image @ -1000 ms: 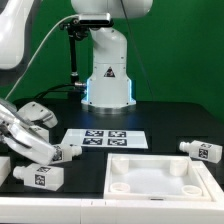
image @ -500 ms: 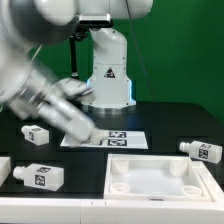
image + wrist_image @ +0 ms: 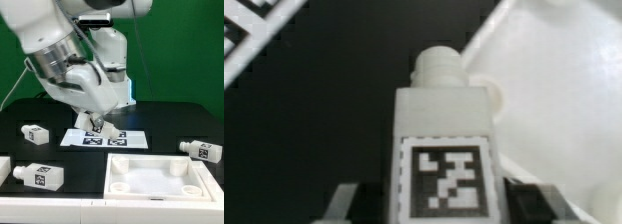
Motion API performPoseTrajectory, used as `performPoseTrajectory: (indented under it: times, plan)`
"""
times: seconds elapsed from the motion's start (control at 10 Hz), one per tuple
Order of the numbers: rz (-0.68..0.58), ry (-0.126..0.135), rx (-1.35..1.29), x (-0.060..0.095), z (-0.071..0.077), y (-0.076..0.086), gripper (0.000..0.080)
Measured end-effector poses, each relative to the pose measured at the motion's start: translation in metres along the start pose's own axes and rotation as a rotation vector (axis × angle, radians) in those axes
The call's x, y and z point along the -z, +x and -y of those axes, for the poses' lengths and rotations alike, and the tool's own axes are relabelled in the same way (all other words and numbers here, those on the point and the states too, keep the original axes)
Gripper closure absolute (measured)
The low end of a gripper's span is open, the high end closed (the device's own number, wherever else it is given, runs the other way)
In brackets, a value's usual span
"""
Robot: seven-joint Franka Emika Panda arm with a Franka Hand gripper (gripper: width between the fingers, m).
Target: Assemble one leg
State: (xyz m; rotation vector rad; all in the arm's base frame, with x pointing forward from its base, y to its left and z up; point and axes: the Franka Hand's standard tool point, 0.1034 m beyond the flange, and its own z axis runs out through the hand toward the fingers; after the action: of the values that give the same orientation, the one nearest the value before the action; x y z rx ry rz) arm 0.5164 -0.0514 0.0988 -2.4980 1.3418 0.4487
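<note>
Holds leg (image 3: 445, 115) clamped in gripper (image 3: 441, 205), fingers (image 3: 345, 206) mostly cut off in wrist view, beside tabletop (image 3: 562, 90) rim, bare table (image 3: 313, 120) toward marker board (image 3: 122, 138).

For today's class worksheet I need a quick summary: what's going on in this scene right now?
The robot's gripper is shut on one leg, holding it lifted beside the marker board, close to the tabletop. Three other legs lie loose on the table: two at the exterior view's left, one at its right. None is fitted into the tabletop yet.
</note>
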Motion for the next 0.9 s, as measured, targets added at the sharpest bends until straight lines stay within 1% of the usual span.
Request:
performPoseTrajectory:
  times: [0.1, 0.2, 0.3, 0.4, 0.5, 0.7, 0.8, 0.9]
  plan:
    - [-0.078, -0.040, 0.015, 0.002, 0.017, -0.007, 0.0515]
    - [-0.150, -0.066, 0.046, 0.007, 0.044, -0.020, 0.0515]
    - [-0.244, -0.089, 0.102, 0.014, 0.080, -0.036, 0.0515]
    - [-0.293, -0.111, 0.145, 0.015, 0.106, -0.054, 0.0514]
    - [-0.333, -0.134, 0.212, 0.013, 0.120, -0.063, 0.0514]
    - [-0.421, -0.070, 0.222, 0.006, 0.130, -0.068, 0.0514]
    - [-0.454, -0.048, 0.236, 0.001, 0.136, -0.074, 0.0514]
    - [-0.491, -0.031, 0.272, -0.003, 0.140, -0.076, 0.0514]
